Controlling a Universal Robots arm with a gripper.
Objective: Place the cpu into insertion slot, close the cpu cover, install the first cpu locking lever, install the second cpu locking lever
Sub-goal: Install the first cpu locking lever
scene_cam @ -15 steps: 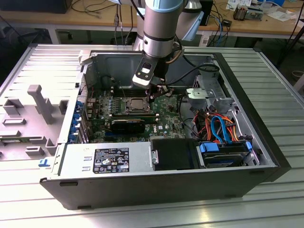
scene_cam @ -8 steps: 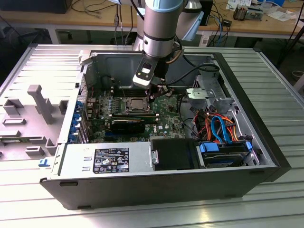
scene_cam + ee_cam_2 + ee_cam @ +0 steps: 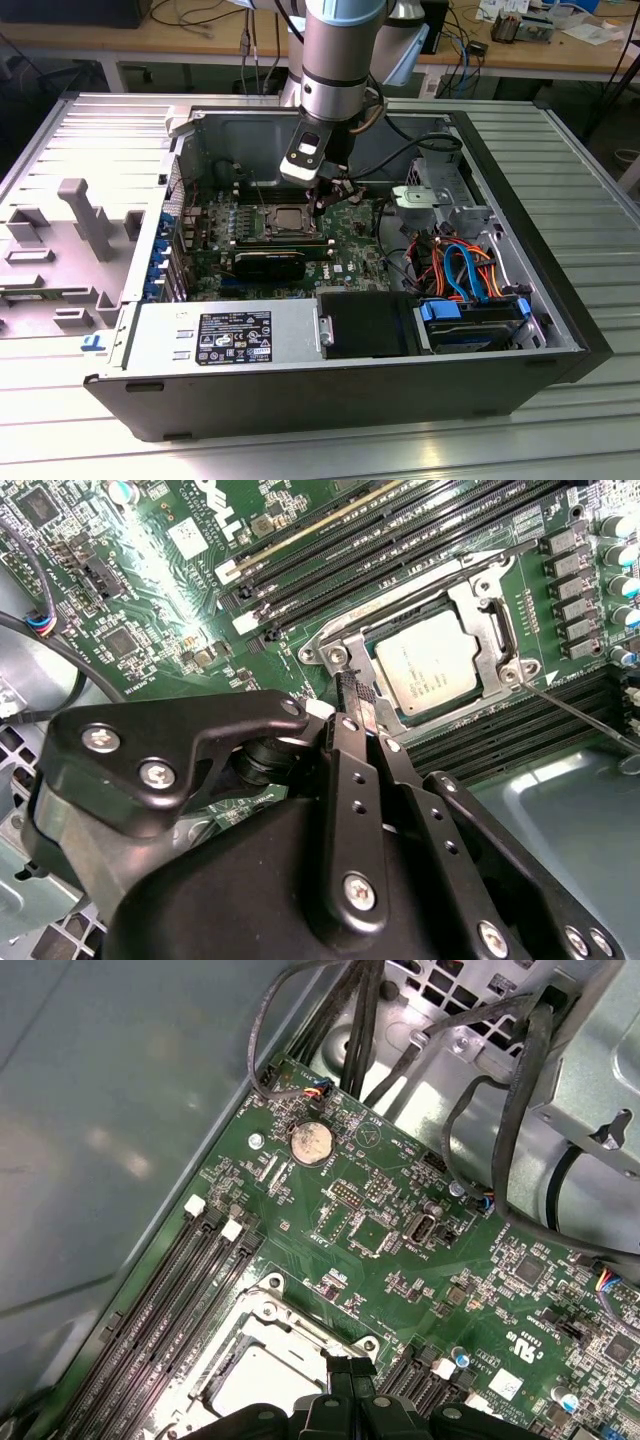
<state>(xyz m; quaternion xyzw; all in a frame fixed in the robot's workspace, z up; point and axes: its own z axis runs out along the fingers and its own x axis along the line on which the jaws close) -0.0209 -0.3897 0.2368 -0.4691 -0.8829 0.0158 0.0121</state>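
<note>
One chip (image 3: 432, 670) sits in the socket (image 3: 322, 640) mid-board, between two banks of memory slots (image 3: 400, 550), with the metal cover (image 3: 497, 615) folded flat over its edges to hold it down. The gripper (image 3: 352, 692), fingers pinched together on nothing, hangs at the socket's corner; a thin lever (image 3: 575, 715) juts out, seemingly unlatched

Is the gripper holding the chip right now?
No, the chip lies flat inside the metal cover window, with the gripper beside it.

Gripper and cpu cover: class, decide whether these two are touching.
Cannot tell. In the second wrist view the gripper ends right at the cover edge, and the overlap hides any gap.
</note>
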